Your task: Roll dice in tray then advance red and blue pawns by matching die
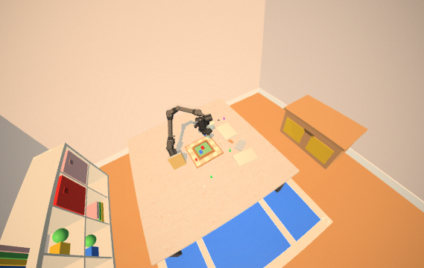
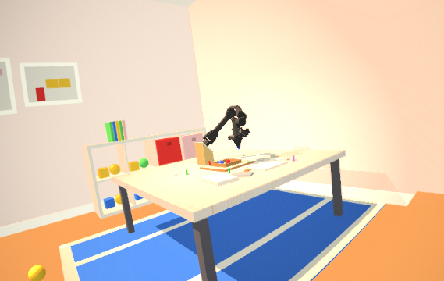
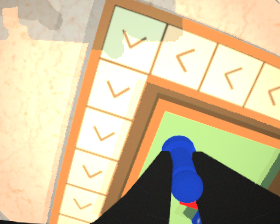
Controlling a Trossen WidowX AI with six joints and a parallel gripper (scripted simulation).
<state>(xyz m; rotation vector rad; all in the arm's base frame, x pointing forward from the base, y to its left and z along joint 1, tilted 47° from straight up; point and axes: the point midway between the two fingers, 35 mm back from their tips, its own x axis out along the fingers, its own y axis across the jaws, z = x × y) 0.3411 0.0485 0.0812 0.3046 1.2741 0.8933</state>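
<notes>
Blue pawn clenched, lifted above the board.
I had my tool (image 1: 206, 135) (image 2: 239, 147) (image 3: 180, 160) shut on the blue pawn (image 3: 183, 167); the red pawn (image 1: 196, 159) (image 2: 209, 163) stood on the board's (image 1: 210, 162) (image 2: 214, 168) (image 3: 80, 112) left side.

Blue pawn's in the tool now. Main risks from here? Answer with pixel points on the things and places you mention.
The tool (image 1: 206, 135) (image 2: 239, 147) (image 3: 180, 160) grips the blue pawn (image 3: 187, 186) by its narrow middle, so it might twist or tip on release.
The tray (image 1: 194, 150) (image 3: 158, 107) has a raised rim beside the arrow squares (image 3: 104, 134); a low approach could catch it.
The red die (image 1: 203, 147) and blue die (image 1: 200, 152) lie in the tray; dropping the pawn there might knock a die and change its number.
</notes>
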